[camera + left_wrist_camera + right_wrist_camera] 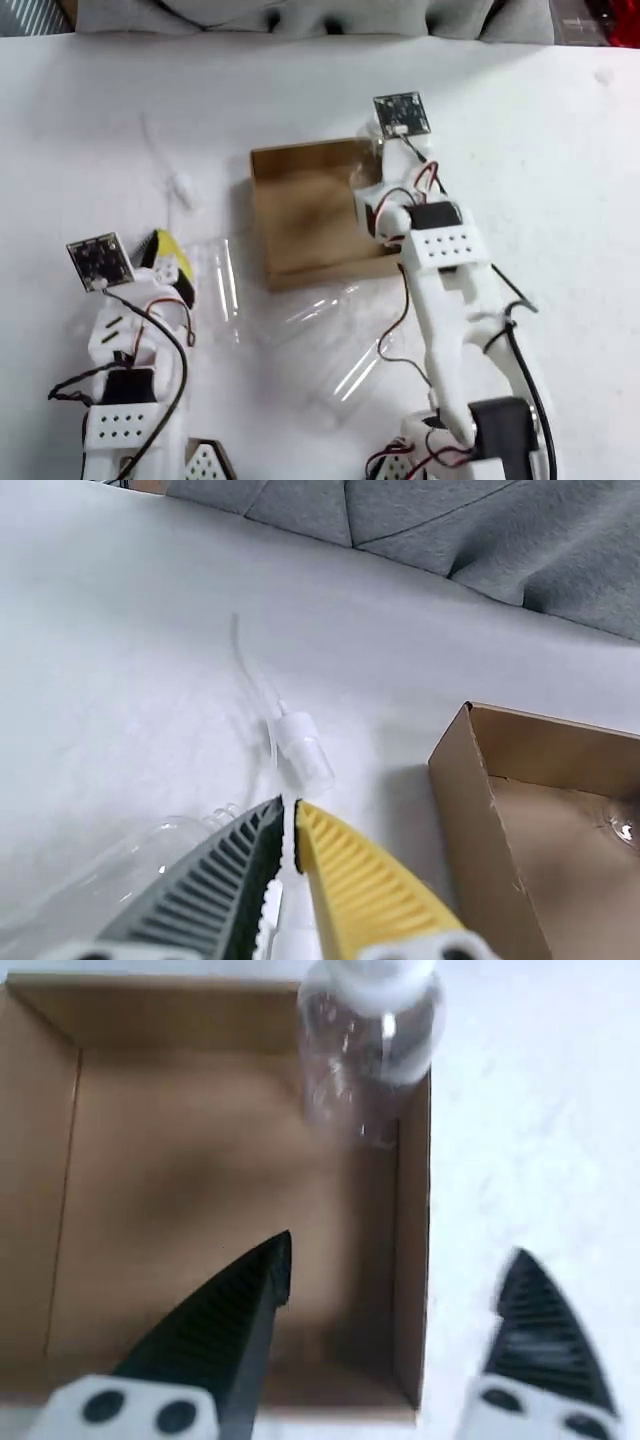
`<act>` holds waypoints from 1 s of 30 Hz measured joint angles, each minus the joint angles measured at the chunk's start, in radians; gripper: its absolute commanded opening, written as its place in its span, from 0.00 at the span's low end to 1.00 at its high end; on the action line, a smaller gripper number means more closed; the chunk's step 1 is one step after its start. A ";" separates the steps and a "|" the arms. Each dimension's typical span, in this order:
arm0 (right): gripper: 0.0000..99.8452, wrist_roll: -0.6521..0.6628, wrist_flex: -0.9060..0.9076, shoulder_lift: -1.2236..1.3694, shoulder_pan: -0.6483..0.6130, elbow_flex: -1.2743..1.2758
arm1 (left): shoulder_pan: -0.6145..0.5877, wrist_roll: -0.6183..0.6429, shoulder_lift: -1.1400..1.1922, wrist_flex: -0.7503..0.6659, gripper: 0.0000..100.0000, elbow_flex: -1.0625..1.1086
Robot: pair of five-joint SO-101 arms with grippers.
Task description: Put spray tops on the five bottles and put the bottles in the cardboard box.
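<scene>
The cardboard box [300, 215] [470, 800] [60, 1160] sits mid-table. A clear bottle [365, 1050] with a white spray top stands inside it, against the wall in a far corner. My right gripper [400, 1255] hangs open over that side of the box, one finger inside and one beyond the wall, with nothing between them. A loose spray top [184, 190] [302, 750] with its thin tube lies on the table left of the box. My left gripper [288, 825] [170, 262] is shut just short of it. A clear bottle [120, 870] [215, 275] lies beside that gripper.
More clear bottles [335, 335] lie on the white table [560, 150] in front of the box, between the two arms. A grey cushion [480, 530] borders the far table edge. Open table lies to the far left and right.
</scene>
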 measured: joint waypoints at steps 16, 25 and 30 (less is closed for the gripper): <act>0.07 -0.037 0.626 -0.170 -0.049 0.000 | 0.000 0.000 0.000 0.000 0.02 0.000; 0.06 0.405 0.859 -0.186 -0.086 0.000 | 0.000 0.000 0.000 0.000 0.02 0.000; 0.06 0.660 0.867 -0.209 -0.084 0.115 | 0.000 0.000 0.000 0.000 0.02 0.000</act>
